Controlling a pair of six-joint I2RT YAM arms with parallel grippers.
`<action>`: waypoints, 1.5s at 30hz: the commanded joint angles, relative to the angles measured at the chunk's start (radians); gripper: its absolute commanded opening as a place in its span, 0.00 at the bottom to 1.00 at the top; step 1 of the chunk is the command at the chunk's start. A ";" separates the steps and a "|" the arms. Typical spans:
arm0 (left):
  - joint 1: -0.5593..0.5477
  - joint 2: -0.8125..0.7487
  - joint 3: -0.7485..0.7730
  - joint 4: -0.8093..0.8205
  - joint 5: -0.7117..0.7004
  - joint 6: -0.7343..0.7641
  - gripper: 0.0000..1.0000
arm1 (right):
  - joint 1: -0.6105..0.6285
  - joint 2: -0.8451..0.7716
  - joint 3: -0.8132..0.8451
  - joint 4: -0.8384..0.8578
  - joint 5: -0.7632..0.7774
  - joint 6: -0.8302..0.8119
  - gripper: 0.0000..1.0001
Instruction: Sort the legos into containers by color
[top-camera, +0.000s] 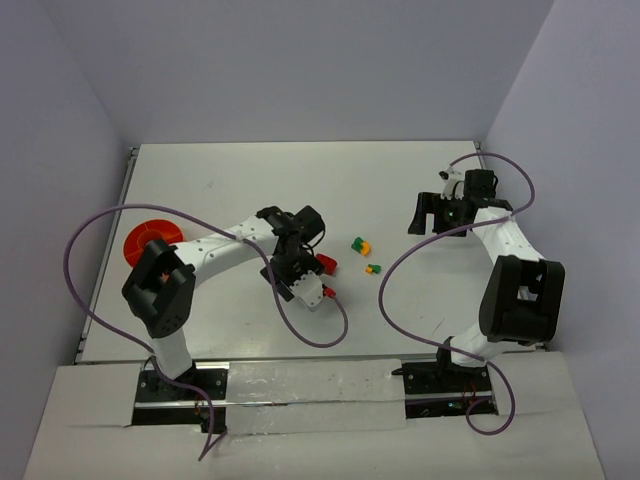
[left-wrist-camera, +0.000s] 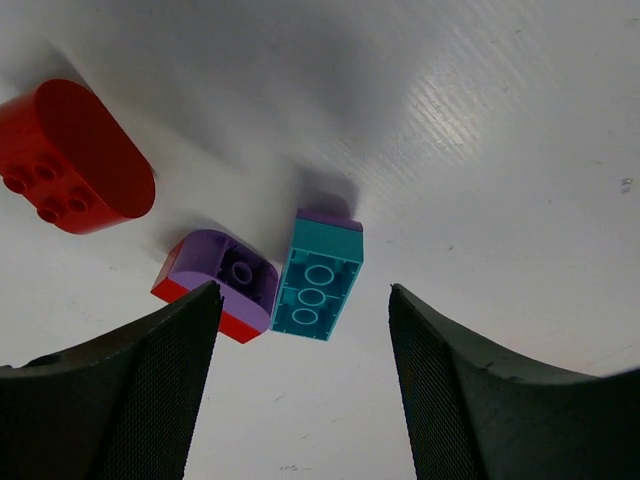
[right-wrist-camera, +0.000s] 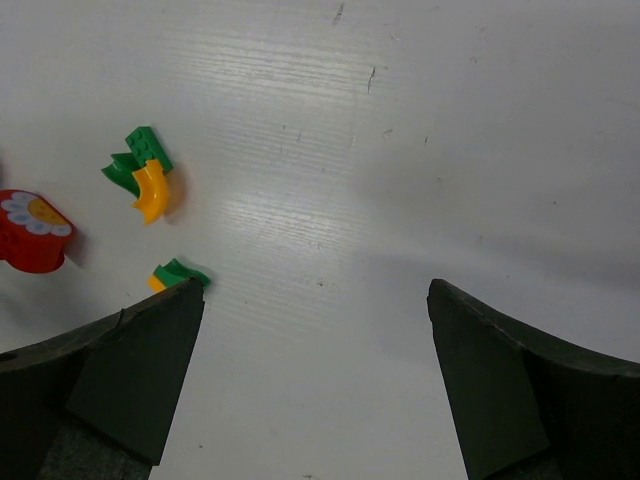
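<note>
In the left wrist view a teal lego (left-wrist-camera: 318, 280) lies on the white table, touching a purple-on-red lego (left-wrist-camera: 225, 282). A larger red lego (left-wrist-camera: 75, 155) lies further to the upper left. My left gripper (left-wrist-camera: 300, 385) is open and empty just above the table, short of the teal lego. In the top view it (top-camera: 298, 278) hovers beside the red lego (top-camera: 325, 263) and hides the teal and purple ones. Two green-and-yellow legos (right-wrist-camera: 145, 175) (right-wrist-camera: 175, 273) lie to the left of my open, empty right gripper (right-wrist-camera: 315, 335). The orange bowl (top-camera: 150, 240) sits at the far left.
A red piece with a flower print (right-wrist-camera: 30, 230) shows at the left edge of the right wrist view. Purple cables loop from both arms over the table. Grey walls close in the table on three sides.
</note>
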 joint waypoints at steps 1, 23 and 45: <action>-0.013 0.030 -0.009 0.055 -0.068 -0.014 0.74 | -0.001 -0.001 0.044 -0.012 -0.018 -0.015 1.00; 0.018 0.073 -0.091 0.128 -0.148 0.038 0.65 | -0.001 0.015 0.049 -0.018 -0.013 -0.020 1.00; 0.047 0.037 0.033 0.081 -0.026 -0.049 0.15 | 0.000 -0.034 0.030 -0.016 -0.104 -0.049 1.00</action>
